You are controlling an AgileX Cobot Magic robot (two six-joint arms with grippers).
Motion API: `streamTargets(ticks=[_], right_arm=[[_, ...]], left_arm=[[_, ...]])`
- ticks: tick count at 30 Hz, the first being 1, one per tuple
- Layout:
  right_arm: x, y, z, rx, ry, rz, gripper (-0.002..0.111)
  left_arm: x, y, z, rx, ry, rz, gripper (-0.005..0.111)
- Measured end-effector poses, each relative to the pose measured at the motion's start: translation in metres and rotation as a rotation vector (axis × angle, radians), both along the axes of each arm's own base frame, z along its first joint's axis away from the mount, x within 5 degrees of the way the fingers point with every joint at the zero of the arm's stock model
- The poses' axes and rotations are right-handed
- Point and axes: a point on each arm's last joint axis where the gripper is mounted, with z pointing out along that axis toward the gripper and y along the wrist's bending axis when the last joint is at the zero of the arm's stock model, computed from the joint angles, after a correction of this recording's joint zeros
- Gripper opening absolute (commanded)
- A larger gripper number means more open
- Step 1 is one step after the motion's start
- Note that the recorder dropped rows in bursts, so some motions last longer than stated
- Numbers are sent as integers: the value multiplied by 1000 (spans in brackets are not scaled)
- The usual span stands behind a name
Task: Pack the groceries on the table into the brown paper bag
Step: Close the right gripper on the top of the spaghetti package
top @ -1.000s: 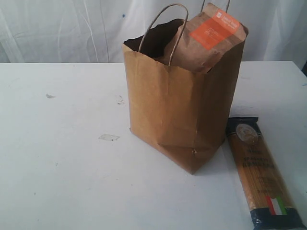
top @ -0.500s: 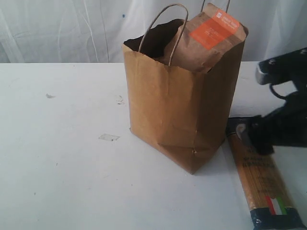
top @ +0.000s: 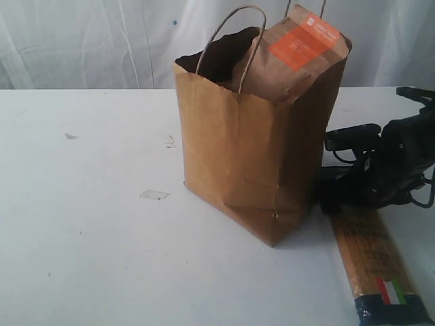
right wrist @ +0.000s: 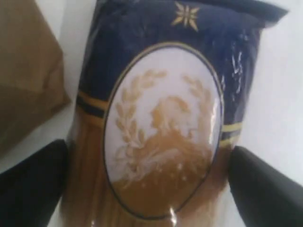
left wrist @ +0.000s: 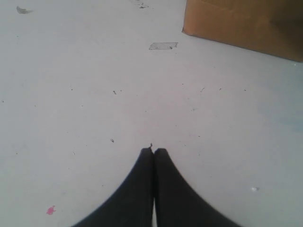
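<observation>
Right tool (right wrist: 149, 182) gapes astride the spaghetti packet (right wrist: 161, 118): navy end, white oval emblem, golden pasta.

Ext cam: looks slightly down across the table (top: 88, 258), mid range, brown paper bag (top: 238, 163) centred. L wrist cam: faces down at the white tabletop, fairly near; bag's base corner in frame, shared w/ ext. R wrist cam: v. close above the spaghetti packet (right wrist: 161, 142), which ext shows beside bag.

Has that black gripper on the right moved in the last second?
Yes. The right gripper came in from the right toward the brown paper bag, over the spaghetti packet.
</observation>
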Motion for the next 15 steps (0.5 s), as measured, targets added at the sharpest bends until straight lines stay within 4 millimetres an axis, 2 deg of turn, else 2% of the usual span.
streamTargets(ticks=[3, 5, 7, 8, 10, 11, 15], right_arm=[[4, 1, -2, 4, -11, 2, 81], [6, 2, -3, 9, -16, -1, 70], [7, 2, -4, 11, -18, -3, 52], [8, 2, -4, 11, -19, -3, 36], [8, 2, -4, 11, -16, -3, 14], [8, 2, -5, 10, -13, -3, 0], [5, 1, -3, 13, -24, -4, 1]], left_arm=[[0, 0, 0, 0, 0, 0, 0], [0, 0, 0, 0, 0, 0, 0], [0, 0, 0, 0, 0, 0, 0], [0, 0, 0, 0, 0, 0, 0], [0, 0, 0, 0, 0, 0, 0], [0, 0, 0, 0, 0, 0, 0], [0, 0, 0, 0, 0, 0, 0]])
